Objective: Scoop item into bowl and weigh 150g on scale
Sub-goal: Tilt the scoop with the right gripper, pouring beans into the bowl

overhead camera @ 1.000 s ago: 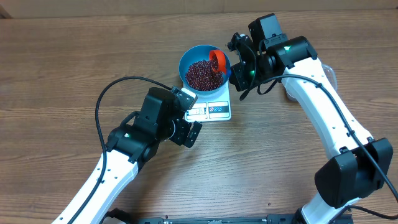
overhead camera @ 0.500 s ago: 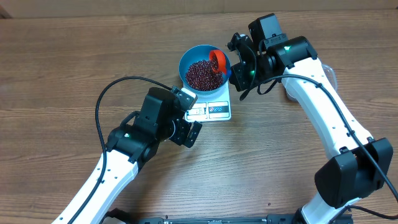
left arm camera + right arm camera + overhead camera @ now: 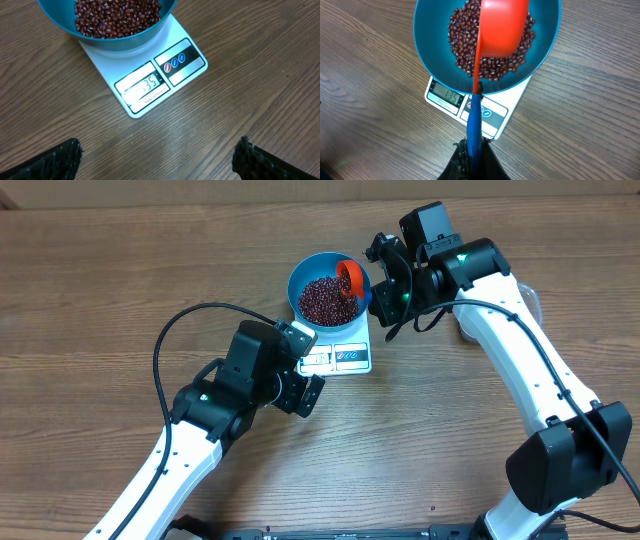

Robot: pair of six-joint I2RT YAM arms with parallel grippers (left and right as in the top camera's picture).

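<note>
Beans (image 3: 322,298) lie heaped inside the blue bowl (image 3: 298,278), which sits on the 12 o'clock end of the white scale (image 3: 348,359). The scale's display (image 3: 145,86) reads 135. Nothing has shifted since a second ago. The right tool (image 3: 473,152) is clamped tight on the blue handle (image 3: 474,120) of an orange scoop (image 3: 502,25), which is tipped over the bowl's 2 o'clock rim. The left tool (image 3: 157,160) hangs spread wide and empty above the surface (image 3: 120,280), at the scale's 7 o'clock.
</note>
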